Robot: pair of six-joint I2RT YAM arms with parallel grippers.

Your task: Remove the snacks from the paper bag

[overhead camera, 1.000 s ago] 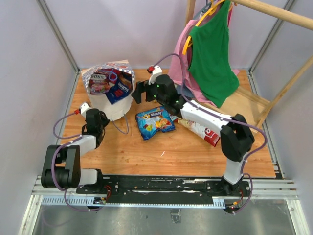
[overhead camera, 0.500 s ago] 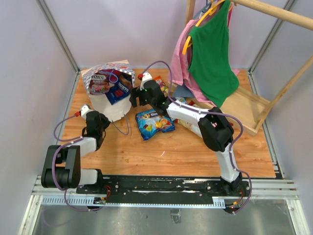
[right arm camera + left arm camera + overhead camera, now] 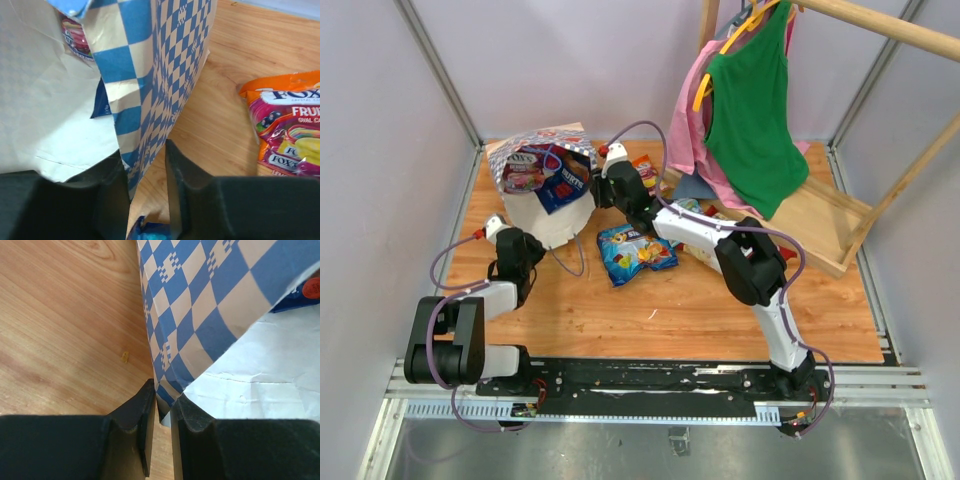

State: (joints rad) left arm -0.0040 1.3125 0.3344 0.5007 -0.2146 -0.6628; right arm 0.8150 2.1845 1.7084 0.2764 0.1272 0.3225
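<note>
The paper bag [image 3: 545, 205] lies at the back left with its mouth facing the front. A pink packet [image 3: 523, 178] and a blue packet [image 3: 563, 185] of the snacks show inside it. My left gripper [image 3: 525, 233] is shut on the bag's near-left edge [image 3: 210, 305], with the paper pinched between its jaws [image 3: 162, 400]. My right gripper [image 3: 591, 190] straddles the bag's right wall [image 3: 165, 60]. Its jaws [image 3: 145, 155] are narrowed but a gap still shows beside the paper. A blue packet [image 3: 635, 250] and an orange one [image 3: 646, 170] lie on the table.
A green garment [image 3: 755, 110] and a pink one [image 3: 685, 130] hang from a wooden rack [image 3: 840, 230] at the back right. More packets [image 3: 705, 210] lie under my right arm. The orange-pink packet [image 3: 290, 130] lies right of my right gripper's jaws.
My right arm has swung left to the bag, and its jaws have narrowed around the bag's right wall. The left gripper has kept its hold.
</note>
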